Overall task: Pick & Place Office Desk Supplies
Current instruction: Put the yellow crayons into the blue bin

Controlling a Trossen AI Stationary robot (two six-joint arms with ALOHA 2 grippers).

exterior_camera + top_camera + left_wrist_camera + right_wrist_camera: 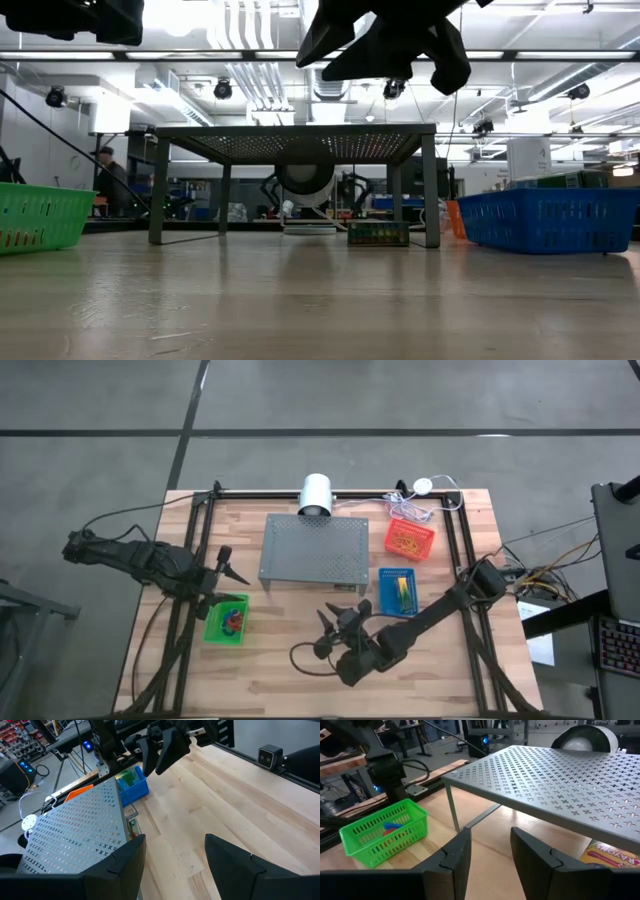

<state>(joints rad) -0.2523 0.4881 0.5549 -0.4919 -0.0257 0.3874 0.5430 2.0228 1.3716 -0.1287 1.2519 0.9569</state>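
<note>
The crayon box (612, 854) is lying under the metal stand (314, 548). The right gripper (332, 630), fingers parted and empty, is hovering beside the stand; light, stiff cardboard, probably best pinched across its narrow sides.

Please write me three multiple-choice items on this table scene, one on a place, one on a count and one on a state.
1. Where does the crayon box lie?
A. in the green basket
B. under the edge of the grey perforated stand
C. on top of the stand

2. How many plastic baskets stand on the table?
A. two
B. three
C. four

3. How are the left gripper's fingers?
A. open, holding nothing
B. shut on a band
C. shut on the crayon box

Answers:
1 B: it shows on the wood beneath the grey perforated stand.
2 B: a green basket, a blue basket and a red basket.
3 A: the left gripper shows bare table between its spread fingers.
</note>
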